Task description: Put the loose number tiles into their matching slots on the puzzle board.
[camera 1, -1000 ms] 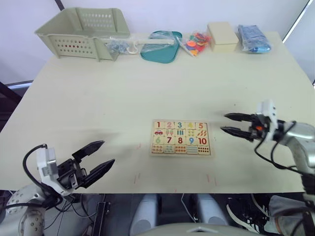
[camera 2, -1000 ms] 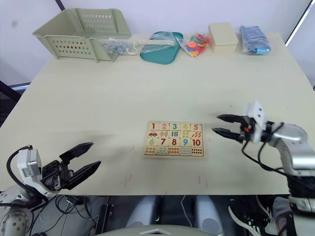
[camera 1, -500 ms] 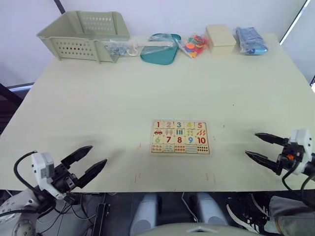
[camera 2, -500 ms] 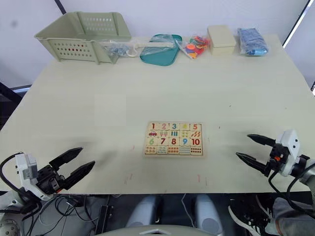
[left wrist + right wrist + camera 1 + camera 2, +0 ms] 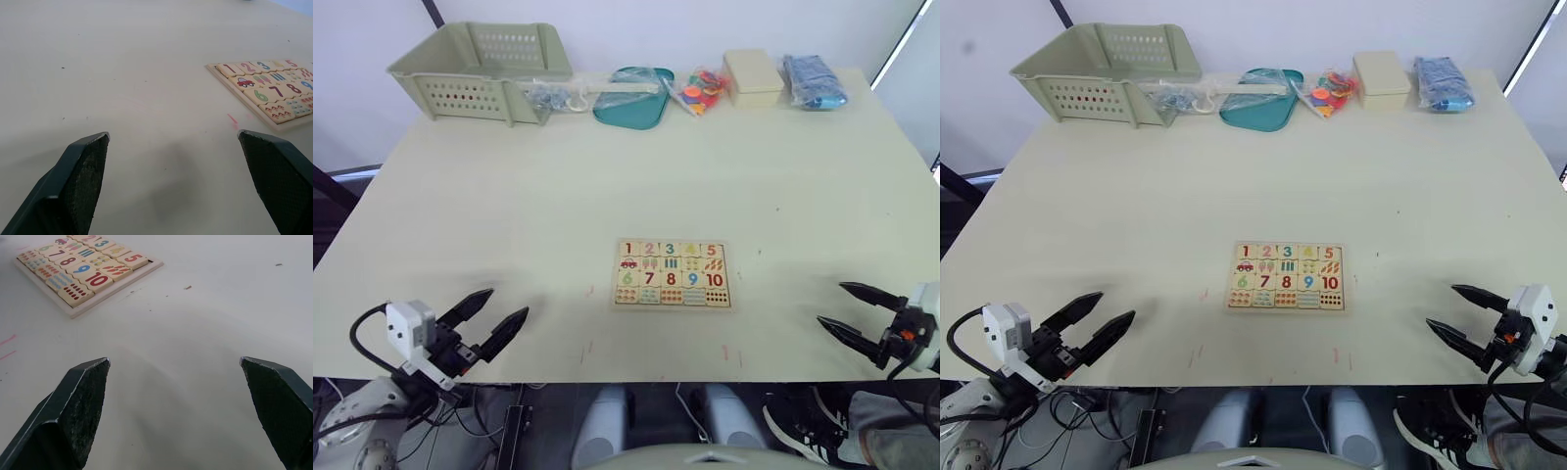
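The puzzle board (image 5: 672,275) lies flat near the middle of the table's front half. The number tiles 1 to 5 (image 5: 670,249) sit side by side in the board's far row, covering the slots there; tiles 6 to 10 fill a row nearer me. My left gripper (image 5: 506,304) hovers open and empty at the table's front left edge, well left of the board. My right gripper (image 5: 831,305) hovers open and empty at the front right edge. The board (image 5: 266,90) lies beyond the left gripper (image 5: 173,134), and the board (image 5: 88,271) also lies beyond the right gripper (image 5: 174,361).
Along the table's far edge stand a green basket (image 5: 480,64), a teal tray in a bag (image 5: 631,93), a bag of coloured pieces (image 5: 700,86), a cream box (image 5: 754,76) and a blue packet (image 5: 815,80). Small red marks dot the table in front of the board.
My right gripper has pulled back from just right of the board to the front right edge. The left gripper has stayed near the front left edge. Both stayed open.
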Tool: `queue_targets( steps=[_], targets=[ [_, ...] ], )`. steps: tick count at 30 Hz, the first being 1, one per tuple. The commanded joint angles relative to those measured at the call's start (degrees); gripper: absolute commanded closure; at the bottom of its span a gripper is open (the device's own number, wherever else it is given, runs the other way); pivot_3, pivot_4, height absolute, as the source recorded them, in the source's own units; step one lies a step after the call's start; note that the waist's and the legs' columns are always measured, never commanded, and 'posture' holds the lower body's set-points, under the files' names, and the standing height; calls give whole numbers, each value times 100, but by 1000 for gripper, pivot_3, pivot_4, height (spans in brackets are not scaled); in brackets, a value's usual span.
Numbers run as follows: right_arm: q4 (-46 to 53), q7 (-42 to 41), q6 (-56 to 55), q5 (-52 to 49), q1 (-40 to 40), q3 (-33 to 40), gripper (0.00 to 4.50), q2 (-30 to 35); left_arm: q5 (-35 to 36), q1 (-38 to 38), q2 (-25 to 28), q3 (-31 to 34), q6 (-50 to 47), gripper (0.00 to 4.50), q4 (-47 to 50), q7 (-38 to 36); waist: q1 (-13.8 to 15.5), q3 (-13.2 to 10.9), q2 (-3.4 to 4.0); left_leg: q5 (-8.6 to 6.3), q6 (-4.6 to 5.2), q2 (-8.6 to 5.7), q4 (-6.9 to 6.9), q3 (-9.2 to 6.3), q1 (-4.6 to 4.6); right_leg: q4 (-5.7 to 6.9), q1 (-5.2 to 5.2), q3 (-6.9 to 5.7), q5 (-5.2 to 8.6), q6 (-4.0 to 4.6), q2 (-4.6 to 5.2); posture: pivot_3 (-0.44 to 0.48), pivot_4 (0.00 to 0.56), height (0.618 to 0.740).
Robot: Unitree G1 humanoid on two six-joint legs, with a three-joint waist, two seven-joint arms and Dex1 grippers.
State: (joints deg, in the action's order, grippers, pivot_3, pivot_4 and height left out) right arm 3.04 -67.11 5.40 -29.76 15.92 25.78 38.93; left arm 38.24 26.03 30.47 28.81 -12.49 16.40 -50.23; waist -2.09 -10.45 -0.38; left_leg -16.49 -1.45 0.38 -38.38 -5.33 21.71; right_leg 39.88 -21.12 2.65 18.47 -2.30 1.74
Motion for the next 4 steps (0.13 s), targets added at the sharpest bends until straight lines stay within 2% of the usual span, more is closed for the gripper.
queue_targets(
  steps=[1,4],
  targets=[
    [23,62,-179,-149,21,216,46,-52,-3,8,-80,-27,-28,0,335,210,2,0,-1,0,0,0,0,2,0,0,0,1,0,0,0,0,150,740],
    [5,101,-236,-152,25,213,46,-82,-74,50,-73,-80,-105,0,424,319,2,1,-1,0,0,0,0,2,0,0,0,0,0,0,0,0,150,740]
  ],
)
